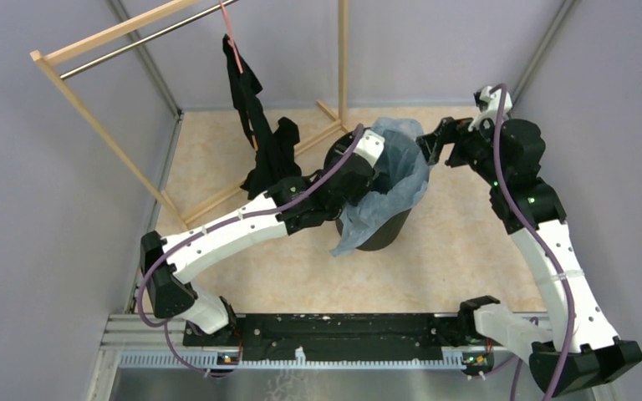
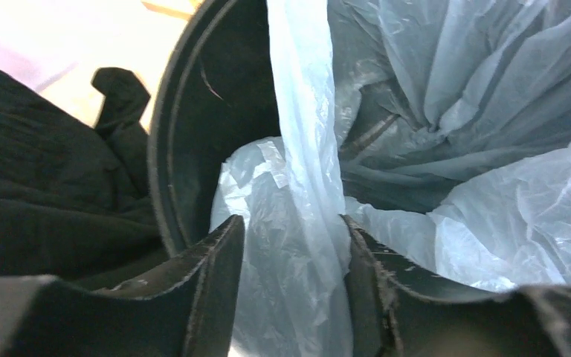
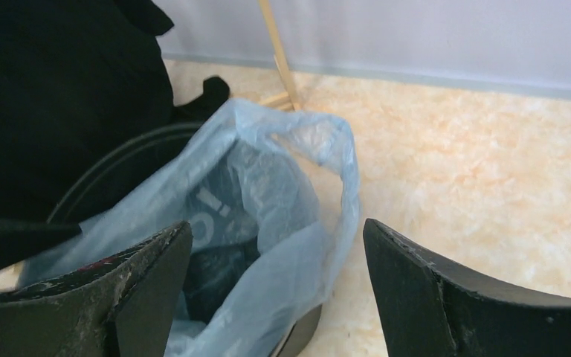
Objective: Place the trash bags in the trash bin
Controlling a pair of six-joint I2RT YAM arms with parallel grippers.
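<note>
The black round trash bin stands mid-floor with the pale blue trash bag lying in its mouth and spilling over the near rim. My left gripper reaches into the bin from the left. In the left wrist view its jaws stand apart, a loose fold of the bag filling the gap beside the bin's inner wall. My right gripper hovers at the far right rim. It is wide open above the bag's raised edge and the bin rim, gripping nothing.
A black garment hangs from a pink hanger on the wooden rack just left of the bin, close to my left arm. It shows in both wrist views too. Grey walls enclose the beige floor.
</note>
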